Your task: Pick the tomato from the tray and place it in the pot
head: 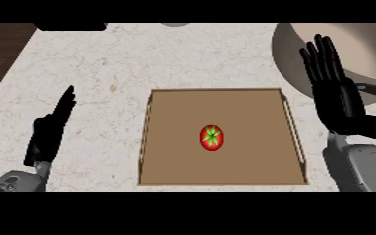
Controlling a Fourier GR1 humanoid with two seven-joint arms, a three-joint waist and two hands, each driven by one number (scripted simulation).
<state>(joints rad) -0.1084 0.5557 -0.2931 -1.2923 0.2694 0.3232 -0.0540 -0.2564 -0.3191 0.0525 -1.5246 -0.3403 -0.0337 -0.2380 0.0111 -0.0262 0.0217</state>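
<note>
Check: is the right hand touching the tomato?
Apart. Head view: right hand shows by the pot, bare tray between it and the tomato.

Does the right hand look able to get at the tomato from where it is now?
Probably yes: the tomato lies alone on the tray, nothing between it and the open right hand.

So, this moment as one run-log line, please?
tomato: on tray, untouched | pot: beyond tray's right corner | left hand: open, left of tray | right hand: open, by pot
</note>
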